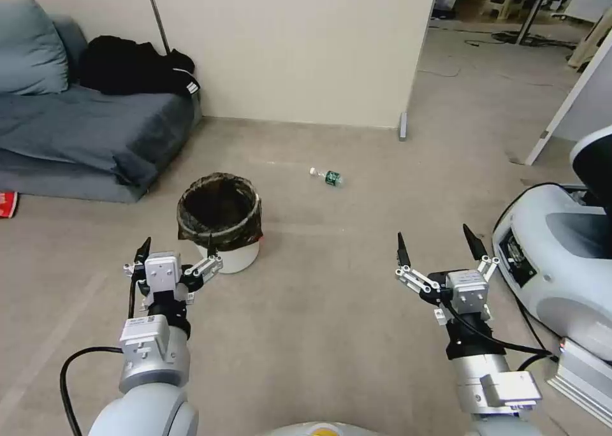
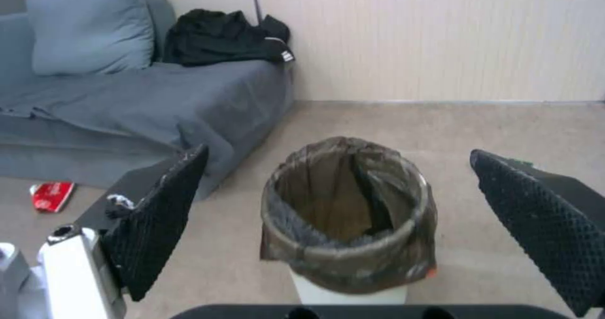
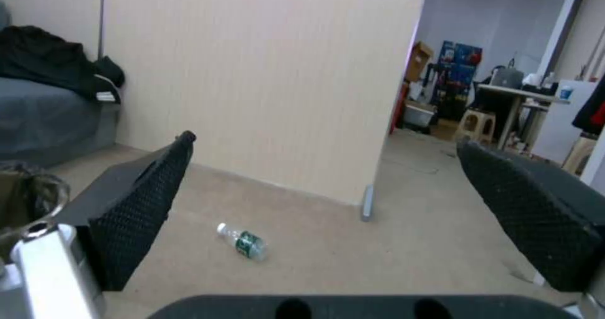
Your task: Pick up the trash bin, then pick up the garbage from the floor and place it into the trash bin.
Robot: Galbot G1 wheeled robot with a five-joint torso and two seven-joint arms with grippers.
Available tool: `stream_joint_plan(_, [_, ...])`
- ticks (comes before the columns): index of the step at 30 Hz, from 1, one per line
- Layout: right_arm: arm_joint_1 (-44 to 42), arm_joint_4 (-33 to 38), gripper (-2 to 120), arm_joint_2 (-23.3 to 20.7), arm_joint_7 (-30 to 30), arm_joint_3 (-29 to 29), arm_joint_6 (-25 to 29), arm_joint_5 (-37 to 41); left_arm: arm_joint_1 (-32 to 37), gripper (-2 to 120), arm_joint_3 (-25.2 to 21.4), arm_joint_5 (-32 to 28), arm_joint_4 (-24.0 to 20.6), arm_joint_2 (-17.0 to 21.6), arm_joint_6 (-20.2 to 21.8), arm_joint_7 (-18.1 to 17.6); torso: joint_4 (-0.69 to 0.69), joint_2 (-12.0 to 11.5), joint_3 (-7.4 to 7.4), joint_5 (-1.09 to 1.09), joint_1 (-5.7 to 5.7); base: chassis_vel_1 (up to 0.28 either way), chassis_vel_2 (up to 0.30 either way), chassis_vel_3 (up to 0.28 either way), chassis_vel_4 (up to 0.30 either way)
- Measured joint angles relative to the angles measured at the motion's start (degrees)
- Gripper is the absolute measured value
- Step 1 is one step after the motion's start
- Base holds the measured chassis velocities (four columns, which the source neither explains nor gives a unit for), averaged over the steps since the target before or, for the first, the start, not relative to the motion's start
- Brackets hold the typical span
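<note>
The left gripper (image 1: 176,251) hangs well above the carpet with its jaws spread wide and nothing between them. The bin (image 1: 220,221) stands upright on the floor just ahead of those jaws, apart from both fingers; in the left wrist view the bin (image 2: 350,219) sits centred in the gap, its dark bag folded over the rim and its inside bare. One fingertip (image 1: 210,243) overlaps the bin's near rim in the head view, but contact cannot be told.

The right gripper (image 1: 440,247) hovers over the floor, jaws also wide and holding nothing. The bottle (image 1: 327,177) lies on its side on the carpet, well ahead of these jaws and off toward the left gripper's side; in the right wrist view the bottle (image 3: 243,241) shows through the gap, nearer one finger (image 3: 142,205).

A red wrapper (image 2: 52,195) lies on the floor by the sofa (image 1: 95,136), well off from the left jaws. A black clothing heap (image 1: 134,63) rests on the sofa.
</note>
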Motion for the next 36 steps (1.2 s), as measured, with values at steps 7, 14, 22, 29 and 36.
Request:
stream_joint_plan(7, [0.1,-0.56,100,0.0,-0.54,0.14,0.63,-0.51,0.0,100,-0.1,-0.02,0.01,0.11,0.03,0.0,0.0,0.0,0.0,-0.01,0.0,-0.139,0.149,0.143,-0.15])
stream_joint_plan(14, [0.13,-0.68,100,0.0,-0.66,0.19,0.8,-0.63,0.03,100,-0.12,-0.04,0.01,0.16,0.1,-0.01,0.0,0.0,0.0,-0.01,0.0,-0.048,0.062,0.049,-0.056])
stream_joint_plan(22, [0.13,-0.69,100,0.0,-0.73,0.24,2.4,-0.69,-0.02,100,-0.48,-0.46,0.0,0.26,0.25,-0.01,0.0,0.0,0.0,-0.01,-0.01,0.0,0.0,0.0,0.0])
stream_joint_plan(29, [0.12,-0.69,100,0.0,-0.77,0.26,2.66,-0.72,-2.33,100,-4.2,-4.73,0.01,0.61,2.46,0.48,0.0,0.0,0.0,-0.01,0.0,0.0,0.0,0.0,0.0])
stream_joint_plan(36, [0.16,-0.91,100,0.0,-0.78,0.16,3.53,-1.14,-5.42,100,-7.96,-8.25,1.2,0.74,5.13,-0.34,0.0,0.0,0.0,-0.02,0.0,0.0,0.0,0.0,0.0])
